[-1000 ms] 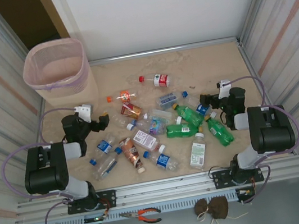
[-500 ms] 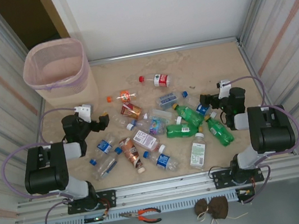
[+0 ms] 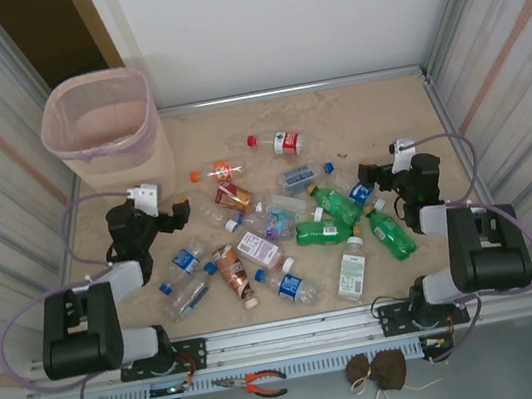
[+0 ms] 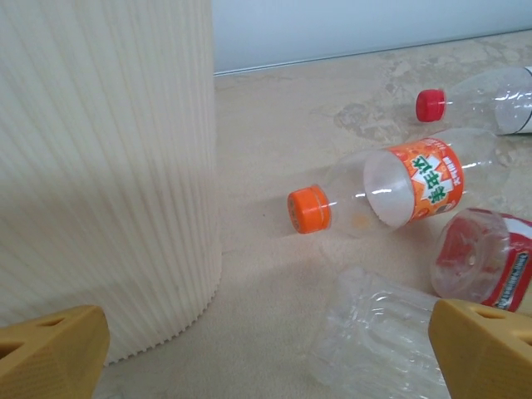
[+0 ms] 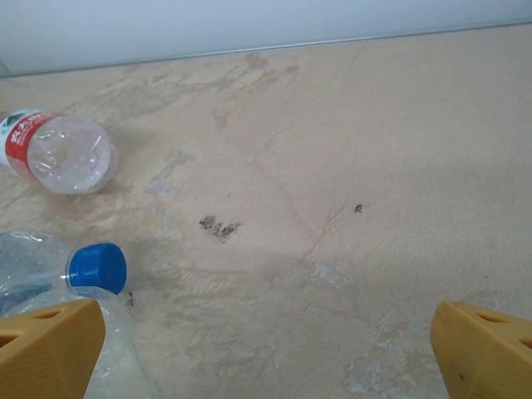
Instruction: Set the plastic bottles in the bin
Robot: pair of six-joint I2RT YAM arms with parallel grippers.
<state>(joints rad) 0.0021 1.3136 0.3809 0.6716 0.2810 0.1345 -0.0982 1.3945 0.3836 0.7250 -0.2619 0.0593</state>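
Left gripper: jaws spread wide, nothing between them, low over the table and near the bin, which stands at the far left corner. Right gripper: I find it likewise spread and empty. The plastic bottles lie scattered on the table between my arms. An orange-labelled bottle lies on its side ahead of my left fingers.

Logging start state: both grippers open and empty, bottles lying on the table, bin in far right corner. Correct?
Wrong corner: the bin stands far left, per the top external view. The left gripper and right gripper are open and empty; bottles lie on the table.
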